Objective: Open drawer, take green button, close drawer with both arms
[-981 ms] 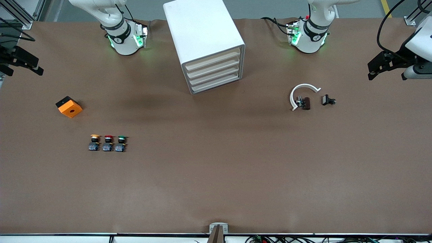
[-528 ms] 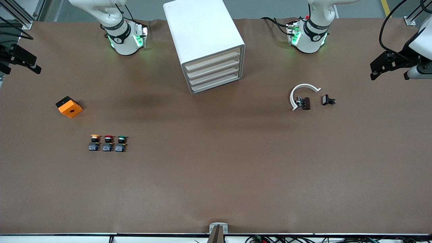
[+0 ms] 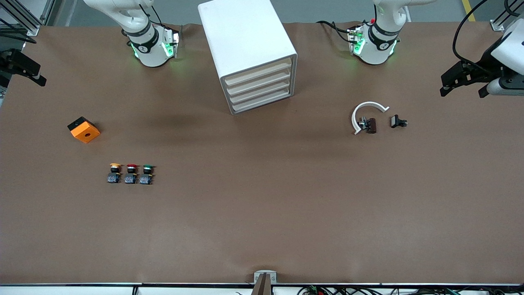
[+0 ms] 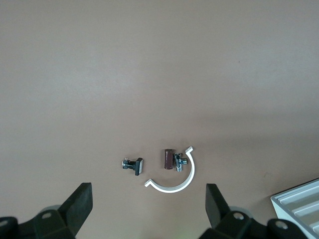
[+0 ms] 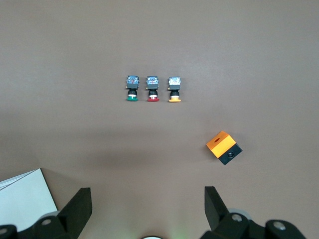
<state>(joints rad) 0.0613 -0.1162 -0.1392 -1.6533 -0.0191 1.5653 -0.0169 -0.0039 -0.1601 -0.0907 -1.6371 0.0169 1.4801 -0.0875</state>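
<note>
The white cabinet [image 3: 245,37] stands between the arm bases, all four cream drawers shut; the third drawer down [image 3: 260,91] is shut. The green-capped button [image 3: 147,174] lies on the table toward the right arm's end, at the end of a row of three buttons; it also shows in the right wrist view [image 5: 132,88]. My right gripper [image 5: 148,209] is open and empty, high over the right arm's end of the table [image 3: 22,69]. My left gripper [image 4: 149,209] is open and empty, high over the left arm's end [image 3: 461,84].
A red-capped button [image 3: 131,174] and a yellow-capped button [image 3: 114,173] lie beside the green one. An orange and black box [image 3: 84,130] lies nearer the right arm's end. A white curved piece [image 3: 382,108], a brown part [image 3: 370,125] and a small black part [image 3: 398,121] lie toward the left arm's end.
The right gripper has drifted toward the arm bases' edge of the table, and the left gripper has shifted slightly toward the cabinet. Nothing on the table has moved.
</note>
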